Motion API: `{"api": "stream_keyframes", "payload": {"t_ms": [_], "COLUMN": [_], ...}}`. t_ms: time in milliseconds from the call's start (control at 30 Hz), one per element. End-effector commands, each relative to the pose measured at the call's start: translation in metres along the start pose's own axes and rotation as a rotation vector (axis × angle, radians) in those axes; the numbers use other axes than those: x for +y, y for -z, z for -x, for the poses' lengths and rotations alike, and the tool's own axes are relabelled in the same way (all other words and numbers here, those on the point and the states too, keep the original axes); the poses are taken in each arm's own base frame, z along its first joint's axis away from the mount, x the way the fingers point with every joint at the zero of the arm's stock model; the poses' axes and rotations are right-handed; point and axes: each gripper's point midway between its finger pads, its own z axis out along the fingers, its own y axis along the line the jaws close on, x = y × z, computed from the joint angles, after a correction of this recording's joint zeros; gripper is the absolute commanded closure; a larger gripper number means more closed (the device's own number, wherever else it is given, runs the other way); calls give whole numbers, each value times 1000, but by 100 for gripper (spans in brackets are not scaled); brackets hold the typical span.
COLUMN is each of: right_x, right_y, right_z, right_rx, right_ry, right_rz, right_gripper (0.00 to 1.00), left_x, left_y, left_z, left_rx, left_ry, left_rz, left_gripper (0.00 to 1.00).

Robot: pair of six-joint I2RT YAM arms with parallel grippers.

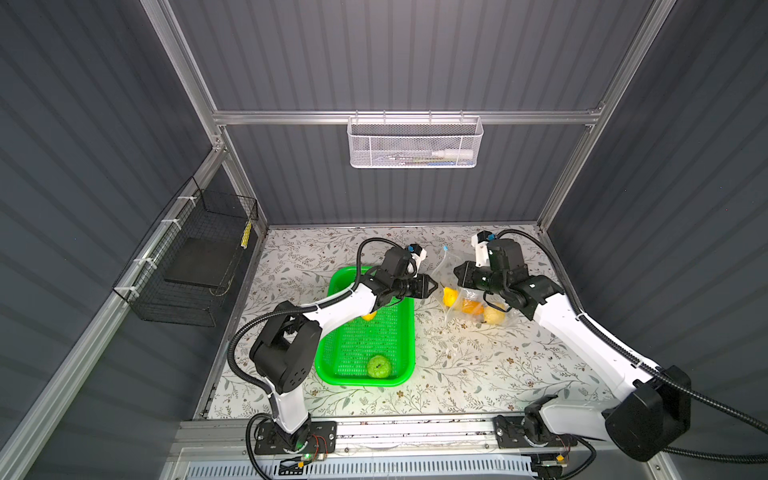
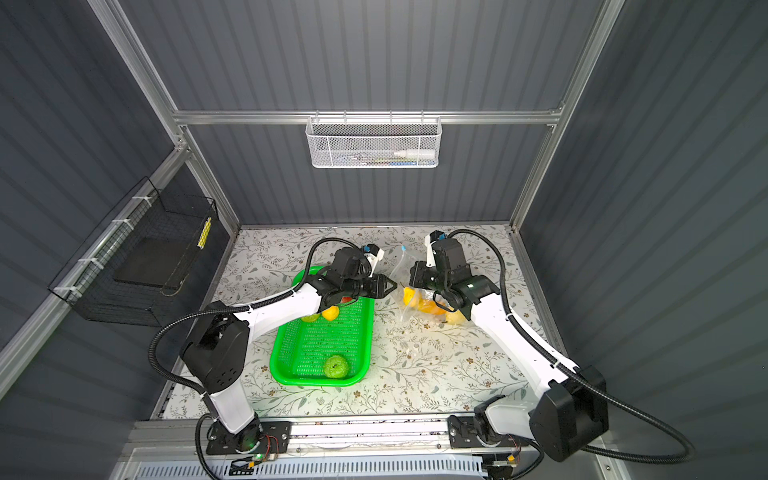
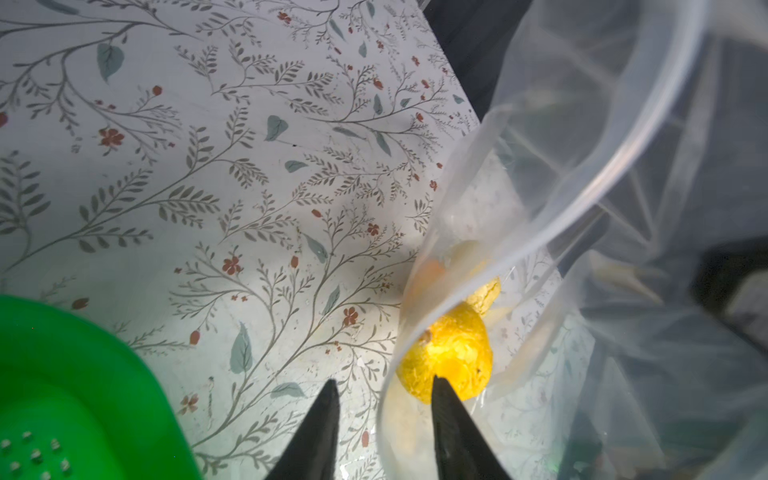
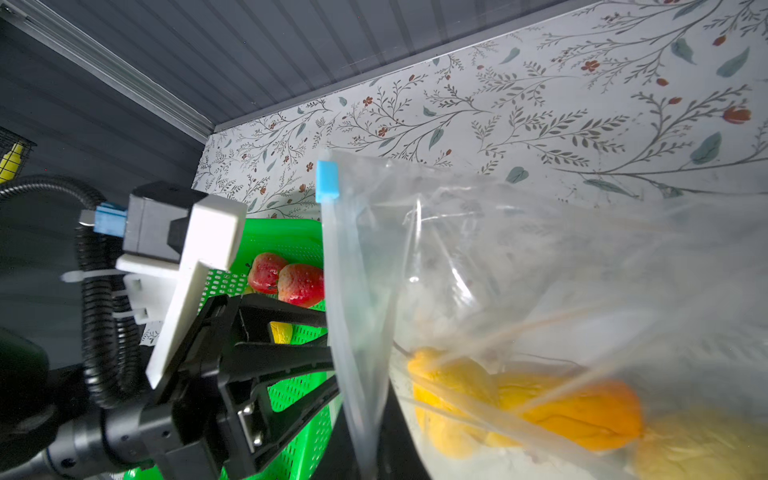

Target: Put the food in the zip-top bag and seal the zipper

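While ajar, left tool [image 3: 383, 379] astride zip-top bag [image 4: 540, 249] rim; right tool [image 1: 459, 272] tight on it.

The clear zip-top bag [image 1: 441, 266] is upright just right of the green basket [image 1: 412, 332], mouth open, blue slider [image 4: 327, 181] on top, with yellow-orange fruits [image 1: 471, 306] inside. Two strawberries [image 4: 286, 282] and a green fruit [image 1: 378, 366] lie in the basket.

Basket [image 1: 409, 332] left of zip-top bag [image 1: 446, 270] on table [image 1: 478, 365], food [image 1: 378, 366] in both

The basket [image 1: 374, 336] is green, strawberries [image 4: 286, 280] red, bag [image 4: 540, 270] clear, bagged fruits [image 4: 582, 411] yellow-orange, slider [image 4: 327, 181] light-blue, tabletop [image 1: 478, 365] floral.
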Motion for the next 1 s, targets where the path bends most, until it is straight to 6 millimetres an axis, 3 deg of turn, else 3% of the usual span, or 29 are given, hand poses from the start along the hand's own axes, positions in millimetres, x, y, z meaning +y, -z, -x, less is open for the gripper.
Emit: {"api": "stream_keyframes", "payload": {"t_ms": [0,67,267,367,433,633,800,967], "right_x": [-5,-11,-29,-33,-34,-37,-39,-36], "right_y": [4,5,27,47,64,109,128,143], "right_z": [1,1,15,31,44,67,70,74], "right_rx": [-9,-10,-51,-98,-139,-244,-284,-321], "right_ry": [15,21,60,84,104,120,96,99], "right_rz": [-20,-48,-141,-162,-175,-187,-167,-166], "right_gripper": [90,91,91,91,91,91,91,91], "left_x": [-26,-32,-56,-68,-89,-110,-119,-113], "left_y": [1,5,24,34,47,70,81,66], "left_z": [16,22,49,60,81,102,109,100], "left_rx": [-24,-36,-97,-127,-183,-276,-315,-272], "left_ry": [-19,-23,-63,-78,-104,-124,-123,-80], "left_rz": [-100,-112,-148,-171,-221,-271,-303,-321], "left_gripper": [88,98,100,100,100,100,100,100]}}
